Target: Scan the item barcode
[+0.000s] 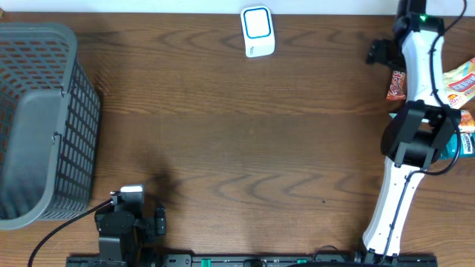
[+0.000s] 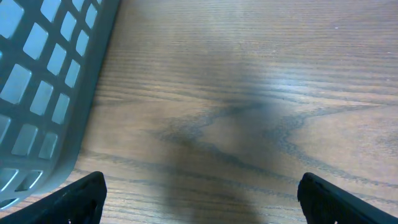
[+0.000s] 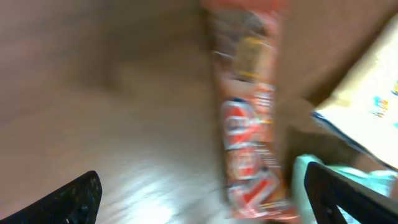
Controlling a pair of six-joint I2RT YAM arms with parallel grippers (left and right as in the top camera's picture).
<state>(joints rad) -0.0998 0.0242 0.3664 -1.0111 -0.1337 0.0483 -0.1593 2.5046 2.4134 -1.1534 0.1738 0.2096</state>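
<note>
You are hovering the spread right gripper over the red snack bar lying upper right on the table. Closing off-centre is risking catching the neighbouring yellow packet.

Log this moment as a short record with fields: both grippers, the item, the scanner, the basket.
left gripper: open, holding nothing, low over bare table beside the basket
right gripper: open, jaws wide, red snack bar between them in the blurred wrist view
red snack bar: at the table's right side, next to other packets
barcode: not visible
scanner: white and blue, far edge, middle, apart from both arms
basket: grey, left side, nothing seen inside
</note>
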